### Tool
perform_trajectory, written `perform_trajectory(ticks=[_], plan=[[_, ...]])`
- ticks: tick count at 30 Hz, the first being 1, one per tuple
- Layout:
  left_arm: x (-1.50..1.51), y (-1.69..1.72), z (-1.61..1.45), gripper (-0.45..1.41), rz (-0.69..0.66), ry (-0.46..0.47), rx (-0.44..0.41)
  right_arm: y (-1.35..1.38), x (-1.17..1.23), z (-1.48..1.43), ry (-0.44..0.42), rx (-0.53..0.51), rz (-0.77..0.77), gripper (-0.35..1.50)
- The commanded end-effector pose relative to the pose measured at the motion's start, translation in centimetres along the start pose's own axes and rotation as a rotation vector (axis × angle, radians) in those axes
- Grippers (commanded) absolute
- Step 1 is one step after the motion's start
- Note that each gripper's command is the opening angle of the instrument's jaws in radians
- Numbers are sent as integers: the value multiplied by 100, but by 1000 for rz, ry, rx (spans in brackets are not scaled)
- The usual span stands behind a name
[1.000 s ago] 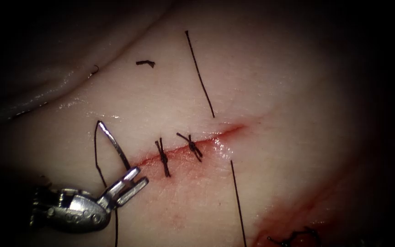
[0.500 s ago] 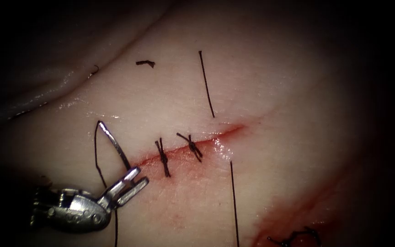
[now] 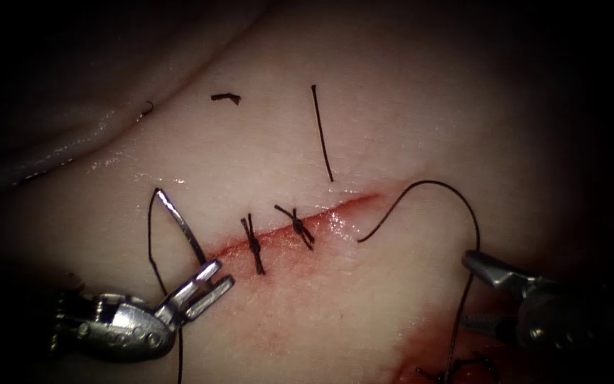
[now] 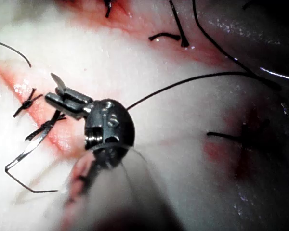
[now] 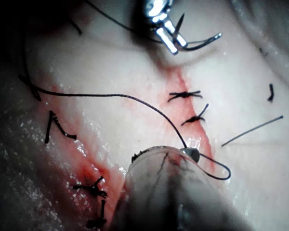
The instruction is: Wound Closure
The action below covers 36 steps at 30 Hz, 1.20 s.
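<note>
My left tool point(image 3: 220, 274) is shut on the curved needle point(image 3: 179, 224) close to its pointed end, at the left end of the cut point(image 3: 335, 211). The needle is out of the tissue, its thread end up. The left wrist view has the needle point(image 4: 29, 147) passing through these jaws point(image 4: 55, 96). Thread point(image 3: 428, 183) leaves the tissue below the cut, arcs right and drops between the spread jaws of my right tool point(image 3: 465, 288), which is open and holds nothing. A short tail point(image 3: 321, 131) stands above the cut. Two knotted stitches point(image 3: 254, 245) point(image 3: 296, 227) cross the cut.
Cut ends of thread point(image 3: 225, 97) lie on the tissue above the cut. Red fluid point(image 3: 442, 341) pools at the lower right beside an older knot point(image 3: 456, 368). A glossy fold of tissue point(image 3: 72, 142) rises at the upper left.
The tail above the cut got shorter as thread ran through. The taut strand below the cut went slack into a loop as my right tool came into view and opened. The left tool stayed put.
</note>
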Motion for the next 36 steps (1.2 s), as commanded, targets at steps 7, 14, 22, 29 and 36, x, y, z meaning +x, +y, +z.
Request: perform_trajectory(ticks=[7, 14, 22, 29, 36], plan=[[-4, 7, 0, -45, -1, -2, -6, 20, -6, 30, -38, 14, -40, 148], [-4, 6, 0, -45, 0, -8, -18, 20, -30, -2, 5, 64, 104, 148], [-2, -4, 2, -45, -3, -95, 15, 36, -51, -53, 237, 69, 452, 148], [2, -25, 6, -45, 51, -231, 83, 60, -68, -83, 259, 29, 702, 148], [-8, -40, 12, -45, 80, -338, 80, 70, -76, -85, 163, -42, 610, 148]])
